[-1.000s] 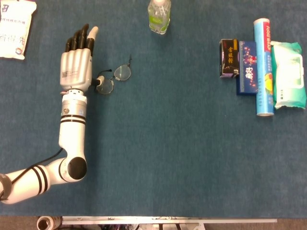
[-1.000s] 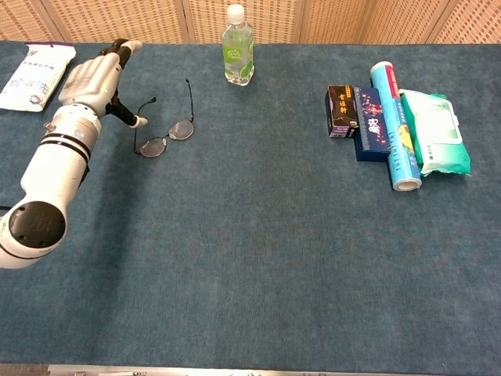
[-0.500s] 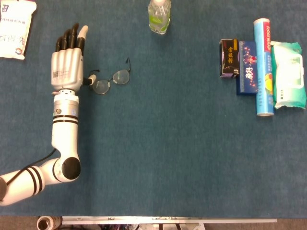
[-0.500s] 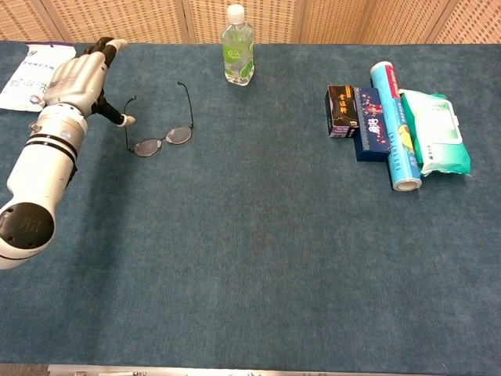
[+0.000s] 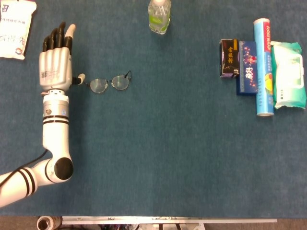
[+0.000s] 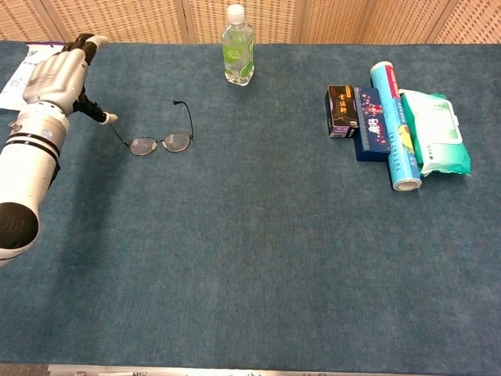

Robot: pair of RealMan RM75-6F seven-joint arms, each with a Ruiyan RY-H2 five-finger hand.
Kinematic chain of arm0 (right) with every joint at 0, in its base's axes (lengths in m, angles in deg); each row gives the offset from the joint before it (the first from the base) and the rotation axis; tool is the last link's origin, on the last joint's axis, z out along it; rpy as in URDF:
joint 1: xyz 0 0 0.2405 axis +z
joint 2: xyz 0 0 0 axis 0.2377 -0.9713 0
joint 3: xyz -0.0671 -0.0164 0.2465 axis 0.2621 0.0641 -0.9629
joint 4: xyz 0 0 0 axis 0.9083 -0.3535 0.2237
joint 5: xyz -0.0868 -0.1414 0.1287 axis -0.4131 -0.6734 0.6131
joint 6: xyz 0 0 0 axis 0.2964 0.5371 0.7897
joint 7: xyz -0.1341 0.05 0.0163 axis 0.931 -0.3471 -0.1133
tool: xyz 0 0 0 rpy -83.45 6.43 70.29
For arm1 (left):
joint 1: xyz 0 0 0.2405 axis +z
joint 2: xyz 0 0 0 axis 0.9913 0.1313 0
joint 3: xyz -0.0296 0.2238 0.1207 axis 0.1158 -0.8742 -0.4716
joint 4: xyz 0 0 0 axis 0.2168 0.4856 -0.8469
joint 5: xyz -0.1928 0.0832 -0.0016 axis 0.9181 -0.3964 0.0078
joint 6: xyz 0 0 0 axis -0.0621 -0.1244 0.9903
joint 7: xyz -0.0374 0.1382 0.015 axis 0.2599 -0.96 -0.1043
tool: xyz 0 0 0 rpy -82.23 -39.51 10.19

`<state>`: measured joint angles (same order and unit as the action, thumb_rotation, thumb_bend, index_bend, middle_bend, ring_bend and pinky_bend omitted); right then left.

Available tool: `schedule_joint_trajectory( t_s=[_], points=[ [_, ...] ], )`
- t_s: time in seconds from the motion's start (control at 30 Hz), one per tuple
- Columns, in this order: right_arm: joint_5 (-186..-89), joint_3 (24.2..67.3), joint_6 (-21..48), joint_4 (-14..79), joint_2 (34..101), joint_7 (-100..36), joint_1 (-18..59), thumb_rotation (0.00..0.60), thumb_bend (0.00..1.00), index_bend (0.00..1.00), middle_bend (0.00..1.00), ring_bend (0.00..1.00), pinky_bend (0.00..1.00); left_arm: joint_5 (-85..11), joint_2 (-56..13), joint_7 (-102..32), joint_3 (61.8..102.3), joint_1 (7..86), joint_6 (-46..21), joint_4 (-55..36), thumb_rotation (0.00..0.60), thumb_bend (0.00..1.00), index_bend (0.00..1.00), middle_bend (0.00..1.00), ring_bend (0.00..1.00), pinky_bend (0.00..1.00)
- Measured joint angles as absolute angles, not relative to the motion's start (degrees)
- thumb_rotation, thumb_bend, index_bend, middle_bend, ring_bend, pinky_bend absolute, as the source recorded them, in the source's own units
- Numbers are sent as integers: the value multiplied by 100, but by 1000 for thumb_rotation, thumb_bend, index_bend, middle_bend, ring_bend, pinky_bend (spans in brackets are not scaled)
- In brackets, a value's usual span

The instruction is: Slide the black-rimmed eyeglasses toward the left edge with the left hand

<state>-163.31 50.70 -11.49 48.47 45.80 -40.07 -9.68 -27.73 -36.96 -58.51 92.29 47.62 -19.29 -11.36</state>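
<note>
While left hand [image 5: 55, 64] was held open above table, fingers straight and together, holding nothing, thumb tip sat just beside glasses [image 5: 109, 84], at left arm of frame. Could not tell if thumb touched. Glasses lay on blue table [image 5: 168, 153], left of middle, below water bottle [image 5: 159, 14]. Right hand not seen.

Risks, my guess:
- Thumb could slip off thin frame; glasses stay put.
- Push on one side could spin glasses.
- Hand could bump white packet [image 5: 16, 28] near left edge.
</note>
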Motion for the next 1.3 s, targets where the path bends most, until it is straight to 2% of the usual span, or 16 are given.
schedule_joint_trajectory(
  t_s=[0.53,0.83,1.3],
  points=[
    [-16325,5064,-1168,4855,4567,-4025,-977,600,350,532,439,245,213,-2856,-3708,-5636,9230,4814,-1832,-1258,600,37,0,0,0,85],
    [-16334,5066,-1170,4851,4559,-4040,-978,600,350,532,439,245,213,-2768,-3645,-5431,9252,4859,-1629,-1434,600,37,124,28,13,86],
    [-16337,5070,-1163,4851,4566,-4027,-974,600,350,531,439,245,213,-2928,-3949,-5172,9296,4847,-1749,-1055,600,37,120,12,11,86]
  ],
)
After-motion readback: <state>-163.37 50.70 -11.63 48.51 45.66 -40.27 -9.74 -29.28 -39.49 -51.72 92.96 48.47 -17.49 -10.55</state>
